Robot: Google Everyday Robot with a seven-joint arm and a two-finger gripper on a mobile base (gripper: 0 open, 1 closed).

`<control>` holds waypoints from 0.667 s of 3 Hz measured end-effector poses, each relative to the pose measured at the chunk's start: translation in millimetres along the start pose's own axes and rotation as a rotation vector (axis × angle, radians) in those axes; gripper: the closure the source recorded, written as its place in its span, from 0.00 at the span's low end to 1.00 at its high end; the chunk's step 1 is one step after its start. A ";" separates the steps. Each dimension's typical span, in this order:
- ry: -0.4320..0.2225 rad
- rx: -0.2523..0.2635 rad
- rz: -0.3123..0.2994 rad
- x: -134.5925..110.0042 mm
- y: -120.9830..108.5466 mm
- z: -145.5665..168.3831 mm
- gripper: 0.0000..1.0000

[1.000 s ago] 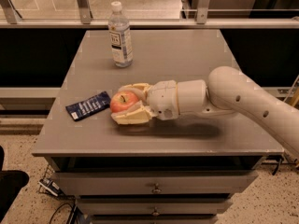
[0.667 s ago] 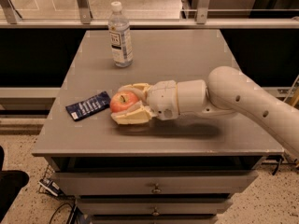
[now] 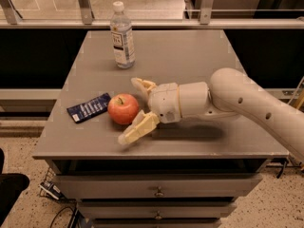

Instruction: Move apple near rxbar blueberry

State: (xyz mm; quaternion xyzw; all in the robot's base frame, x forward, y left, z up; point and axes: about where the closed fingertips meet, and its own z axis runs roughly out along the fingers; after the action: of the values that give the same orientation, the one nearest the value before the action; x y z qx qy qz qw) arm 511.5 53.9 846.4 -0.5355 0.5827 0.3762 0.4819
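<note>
Drawers (image 3: 156, 191): nearest, under the table top, closed; of no concern for this step.
Table (image 3: 190, 56): grey, flat top; nothing to stop a round thing from rolling.
Lower finger (image 3: 137, 127): lying low at the front edge side, just right of and below the apple; seems to be apart from it, but the gap is small.
Apple (image 3: 123, 109): standing on the table, stem up, on the left half, between the two fingers but not pressed by them.
Rxbar blueberry (image 3: 89, 107): flat on the table, directly left of the apple; right end just beside the apple, perhaps touching, cannot tell.
Gripper (image 3: 129, 110): spread wide, holding nothing, mouth turned left around the apple's right side.
Upper finger (image 3: 142, 85): behind the apple, apart from it.
Step in hand: probably the retreat, since the apple already sits next to the bar.
How to do well: keep the fingers spread, rise a little first, then draw back to the right along the arm's own line; no sideways sweep, so as not to nudge the apple away from the bar.
Risk: one light touch from the lower finger, and the apple rolls.
Water bottle (image 3: 122, 35): upright, far behind, well apart from the retreat path.
</note>
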 end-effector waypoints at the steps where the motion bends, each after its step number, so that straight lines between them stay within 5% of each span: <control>1: 0.007 0.001 0.010 -1.4 -1.6 -1.2 0.00; 2: 0.033 0.050 0.006 -23.2 -18.9 -36.8 0.00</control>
State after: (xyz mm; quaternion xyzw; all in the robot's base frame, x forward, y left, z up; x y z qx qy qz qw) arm 523.4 22.0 879.5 -0.5275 0.6013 0.3543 0.4844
